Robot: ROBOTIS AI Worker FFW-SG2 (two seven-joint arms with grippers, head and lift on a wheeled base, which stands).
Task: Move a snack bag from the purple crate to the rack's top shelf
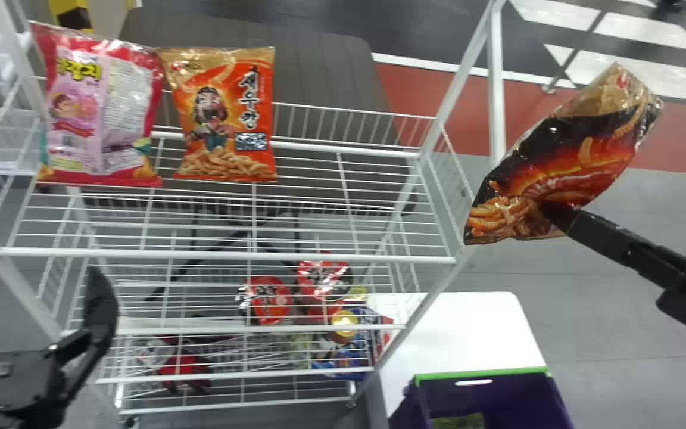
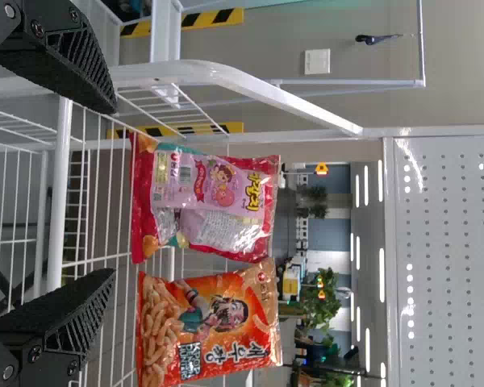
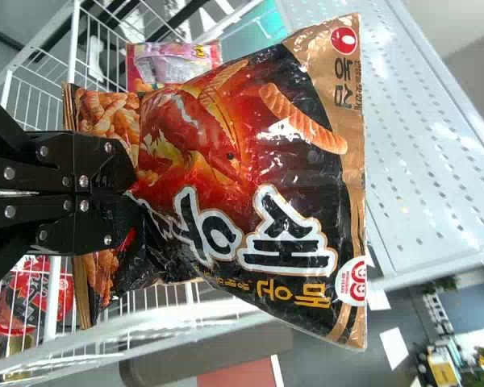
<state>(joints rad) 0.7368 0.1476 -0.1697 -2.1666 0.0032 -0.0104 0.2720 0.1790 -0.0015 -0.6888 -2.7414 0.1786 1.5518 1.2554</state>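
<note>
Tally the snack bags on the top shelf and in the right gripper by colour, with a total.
Red-and-pink bag, top shelf: 1
Orange bag, top shelf: 1
Black-and-red bag, right gripper: 1
Total: 3

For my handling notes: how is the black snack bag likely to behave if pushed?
The black snack bag looks puffed, so it is probably light for its size. Its film creases near the right end effector, suggesting it would give under pressure. The glossy surface may be slippery.
</note>
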